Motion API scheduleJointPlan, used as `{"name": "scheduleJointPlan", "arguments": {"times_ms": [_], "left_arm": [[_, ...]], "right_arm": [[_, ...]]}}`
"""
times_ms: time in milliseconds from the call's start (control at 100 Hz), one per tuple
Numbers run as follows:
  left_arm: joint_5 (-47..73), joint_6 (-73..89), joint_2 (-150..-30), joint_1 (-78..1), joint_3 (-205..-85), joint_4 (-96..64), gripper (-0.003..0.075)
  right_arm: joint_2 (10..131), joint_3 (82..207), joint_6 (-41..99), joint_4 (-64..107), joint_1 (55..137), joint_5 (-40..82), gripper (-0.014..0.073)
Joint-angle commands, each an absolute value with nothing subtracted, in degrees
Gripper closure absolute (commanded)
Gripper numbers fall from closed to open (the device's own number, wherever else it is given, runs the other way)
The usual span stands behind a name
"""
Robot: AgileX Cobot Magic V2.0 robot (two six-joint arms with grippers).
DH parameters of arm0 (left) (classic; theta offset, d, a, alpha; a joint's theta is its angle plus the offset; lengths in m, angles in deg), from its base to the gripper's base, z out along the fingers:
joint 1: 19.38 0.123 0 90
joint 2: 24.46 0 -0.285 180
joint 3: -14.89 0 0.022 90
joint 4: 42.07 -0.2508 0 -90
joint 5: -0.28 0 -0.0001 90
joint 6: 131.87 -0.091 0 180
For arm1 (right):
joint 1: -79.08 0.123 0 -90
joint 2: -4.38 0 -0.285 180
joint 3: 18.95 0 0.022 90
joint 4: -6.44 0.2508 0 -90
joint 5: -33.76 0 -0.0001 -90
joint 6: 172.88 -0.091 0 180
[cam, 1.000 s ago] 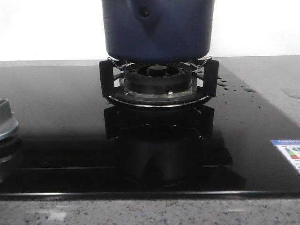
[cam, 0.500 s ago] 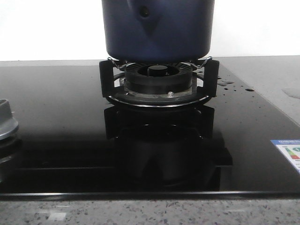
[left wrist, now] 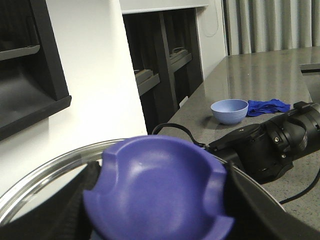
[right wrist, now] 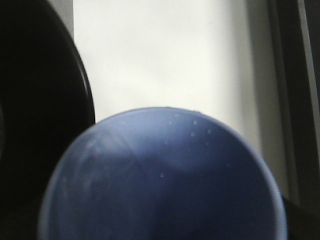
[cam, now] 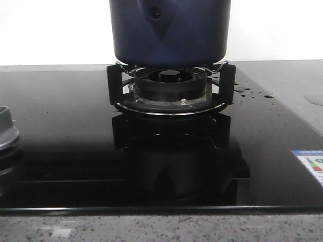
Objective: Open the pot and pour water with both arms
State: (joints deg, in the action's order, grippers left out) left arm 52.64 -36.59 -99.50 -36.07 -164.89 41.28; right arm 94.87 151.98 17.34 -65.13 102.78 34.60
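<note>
Both grippers' jaws: can't tell, out of frame. Matte navy pot [cam: 170, 31] (round, straight-sided) sits on black burner grate [cam: 170, 88], glossy glass cooktop [cam: 60, 131].

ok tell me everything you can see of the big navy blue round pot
The large navy-blue matte round pot has straight sides, a rounded bottom edge and a triangular handle bracket with one dark rivet facing the camera. It stands upright on the black burner grate of the glossy black glass hob. Its top is cut off by the front view.
</note>
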Motion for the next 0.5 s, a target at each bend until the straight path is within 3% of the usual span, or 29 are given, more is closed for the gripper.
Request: {"name": "scheduleJointPlan", "arguments": {"times_ms": [0,490], "left_arm": [[51.53,-35.93,-98.01,-35.94,-166.77,46.56,0.0405],[51.63,-35.84,-98.01,-35.94,-166.77,46.31,0.0405]], "right_arm": [[92.60,154.41,17.97,-70.10,102.82,34.21,0.0398],[94.36,159.77,17.97,-77.42,102.82,32.17,0.0398]]}}
